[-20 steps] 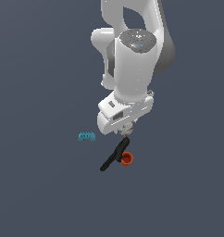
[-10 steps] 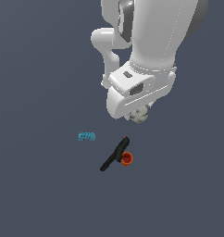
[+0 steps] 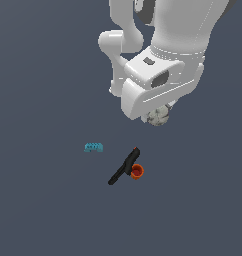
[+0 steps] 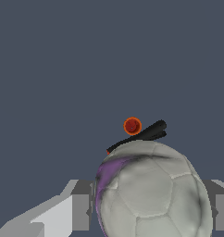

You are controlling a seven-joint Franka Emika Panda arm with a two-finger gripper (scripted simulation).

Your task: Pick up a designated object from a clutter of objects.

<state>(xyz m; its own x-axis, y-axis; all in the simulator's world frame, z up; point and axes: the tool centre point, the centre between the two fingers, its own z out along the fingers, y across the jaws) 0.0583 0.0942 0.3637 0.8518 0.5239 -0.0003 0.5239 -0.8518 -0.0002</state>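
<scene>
The whitish-grey mottled ball [image 3: 158,116] hangs high above the floor, held under the white hand of the arm. In the wrist view the ball [image 4: 153,192] fills the space between my two fingers [image 4: 80,212], with a purple patch on one side. My gripper [image 3: 157,114] is shut on the ball; most of it shows below the hand in the exterior view. Below lie the teal studded block [image 3: 93,147], the long black tool with red tip [image 3: 124,166] and the small orange cup [image 3: 137,171]. The cup [image 4: 132,125] and tool [image 4: 144,134] show beyond the ball.
The dark grey floor [image 3: 43,210] spreads all around the three items. The arm's white links [image 3: 143,30] fill the upper part of the exterior view.
The gripper has risen with the ball in it, moving away from the tool and cup and closer to the exterior camera. The block, tool and cup have not moved.
</scene>
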